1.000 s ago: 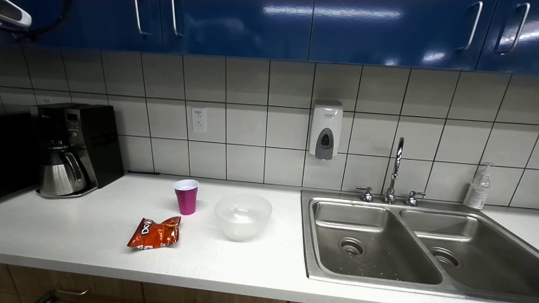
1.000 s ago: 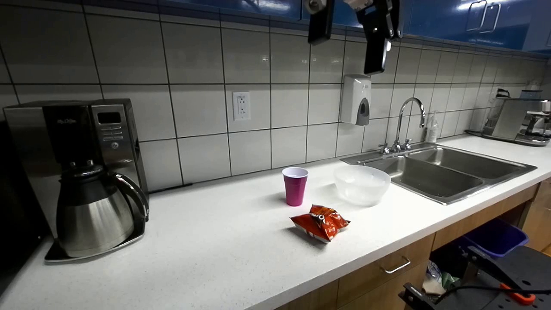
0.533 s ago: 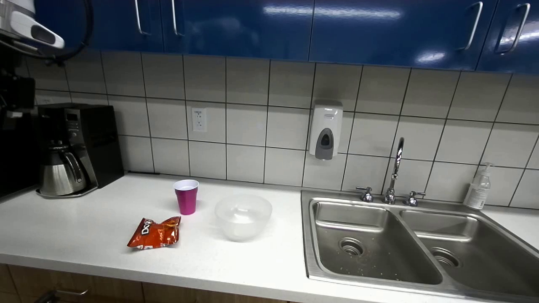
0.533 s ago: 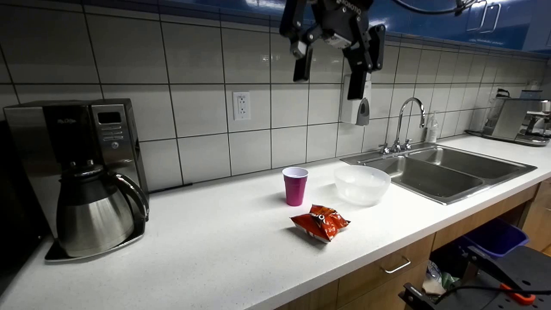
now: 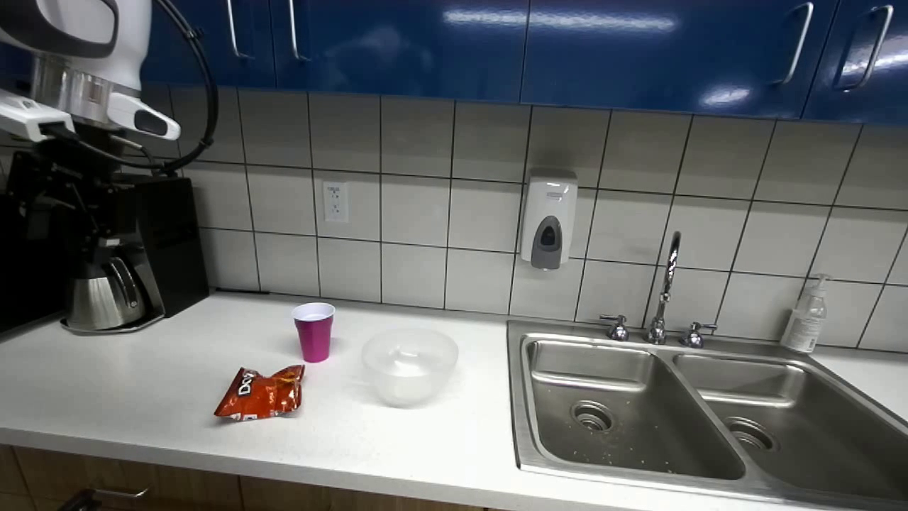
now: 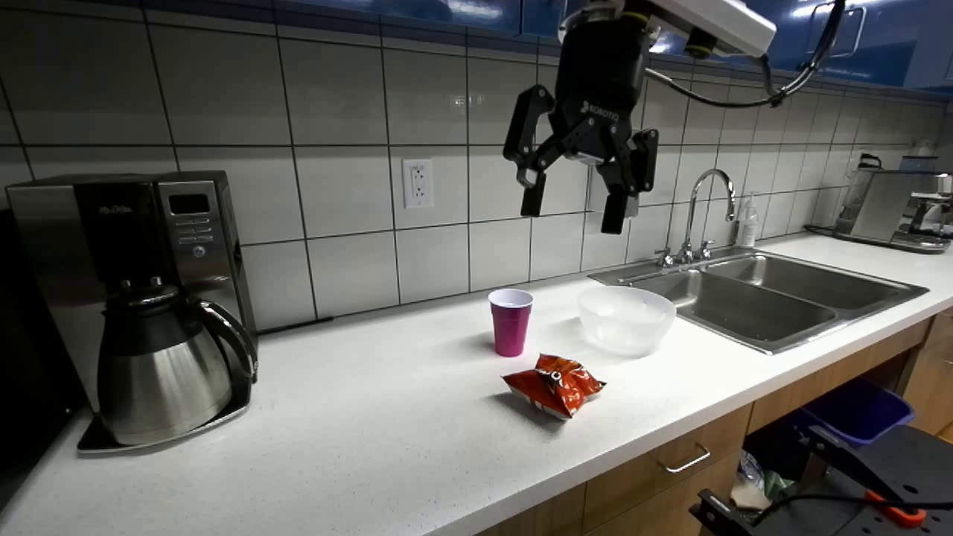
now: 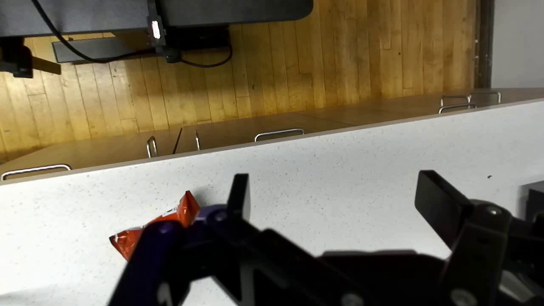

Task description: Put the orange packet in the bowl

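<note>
The orange packet [image 5: 262, 394] lies on the white counter in both exterior views [image 6: 555, 387], in front of the purple cup. In the wrist view the packet [image 7: 185, 210] is at the left, partly hidden behind a finger. The translucent bowl [image 5: 409, 369] stands beside it toward the sink, also in an exterior view [image 6: 627, 320]; it looks empty. The bowl is out of the wrist view. My gripper [image 6: 573, 214] points down, high above the counter. Its fingers are wide apart with nothing between them in the wrist view [image 7: 333, 187].
A purple cup [image 5: 314, 337] stands close behind the packet and beside the bowl. A coffee maker [image 6: 167, 372] is at one end of the counter, a steel sink [image 5: 521, 426] past the bowl. Blue cabinets [image 5: 397, 50] hang above. The counter's front edge [image 7: 221, 148] shows in the wrist view.
My arm and gripper have come down from the top and further into both exterior views. The fingers stay apart. The packet, bowl and cup have not moved.
</note>
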Action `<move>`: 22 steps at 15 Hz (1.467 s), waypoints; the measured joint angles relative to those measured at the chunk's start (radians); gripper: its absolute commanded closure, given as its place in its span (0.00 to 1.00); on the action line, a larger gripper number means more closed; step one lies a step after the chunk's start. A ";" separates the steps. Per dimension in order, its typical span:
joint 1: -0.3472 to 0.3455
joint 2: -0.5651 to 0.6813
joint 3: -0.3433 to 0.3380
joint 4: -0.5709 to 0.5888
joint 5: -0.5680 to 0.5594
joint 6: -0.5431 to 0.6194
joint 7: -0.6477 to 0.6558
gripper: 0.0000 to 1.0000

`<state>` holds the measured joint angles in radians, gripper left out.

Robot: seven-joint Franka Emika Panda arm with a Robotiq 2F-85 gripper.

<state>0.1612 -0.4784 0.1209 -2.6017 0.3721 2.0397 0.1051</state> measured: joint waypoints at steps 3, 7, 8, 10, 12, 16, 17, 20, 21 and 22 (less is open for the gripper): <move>-0.007 0.037 -0.010 -0.015 0.000 0.050 0.000 0.00; -0.007 0.082 -0.014 -0.037 0.000 0.108 0.006 0.00; -0.007 0.094 -0.014 -0.043 0.000 0.127 0.011 0.00; -0.007 0.120 -0.014 -0.054 0.000 0.164 0.027 0.00; -0.007 0.146 -0.014 -0.062 0.000 0.197 0.047 0.00; -0.009 0.187 -0.014 -0.078 0.000 0.263 0.105 0.00; -0.010 0.198 -0.014 -0.083 0.000 0.281 0.123 0.00; -0.022 0.231 -0.014 -0.091 0.000 0.326 0.169 0.00; -0.028 0.245 -0.014 -0.092 0.000 0.340 0.183 0.00; -0.035 0.260 -0.014 -0.093 -0.001 0.354 0.196 0.00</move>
<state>0.1267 -0.2180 0.1068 -2.6942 0.3709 2.3940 0.3012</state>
